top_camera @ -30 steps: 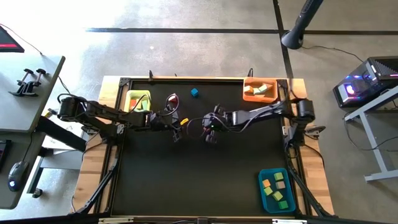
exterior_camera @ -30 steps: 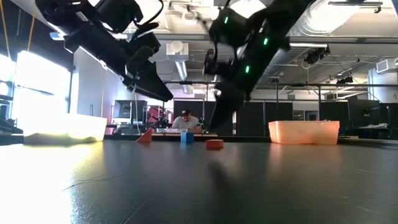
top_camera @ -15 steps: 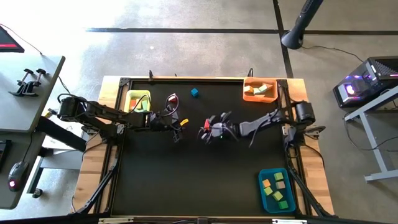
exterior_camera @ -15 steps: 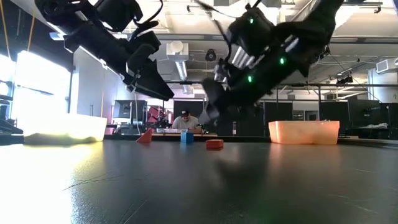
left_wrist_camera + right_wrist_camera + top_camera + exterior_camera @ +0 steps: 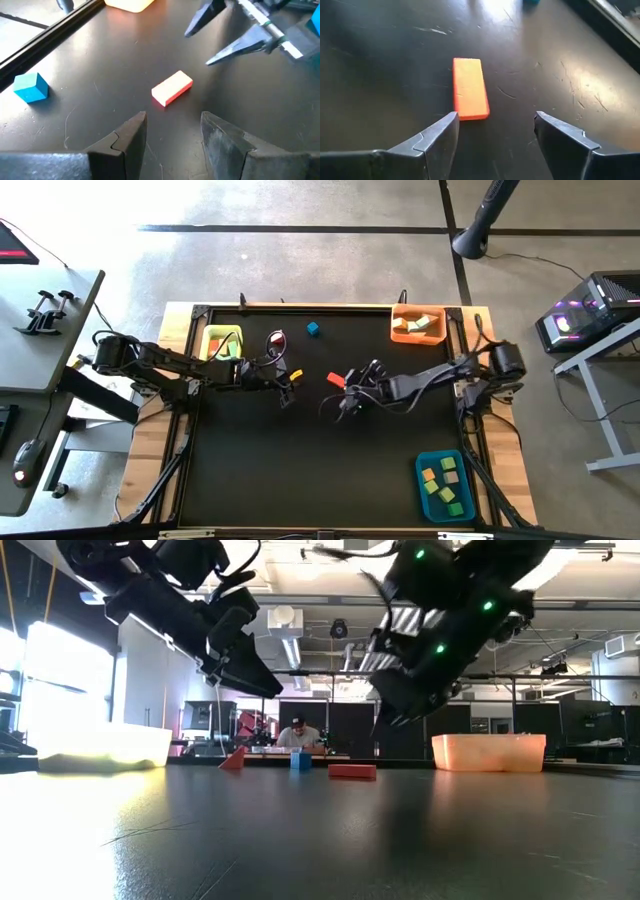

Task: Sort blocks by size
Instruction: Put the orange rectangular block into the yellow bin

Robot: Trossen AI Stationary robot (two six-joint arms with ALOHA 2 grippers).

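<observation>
Flat red-orange wooden bar: lying loose on black table mat, mid-table, between the two grippers; untouched.

Small blue wooden cube: alone near far edge of mat, well apart from bar.

Red wedge-shaped block: near far edge, just beside yellow plastic bin.

Right gripper: raised above mat, just beside bar on its near side, fingers spread wide and empty; aimed at bar, likely lined up for a pick.

Left gripper: hovering on bar's other side, fingers parted and empty; seemingly waiting clear of its partner's path.

Orange plastic bin: far right corner, several blocks inside.

Blue plastic bin: near right corner, several green, tan and yellow blocks inside.

Sorting judged mostly done; three blocks left outside bins.
</observation>
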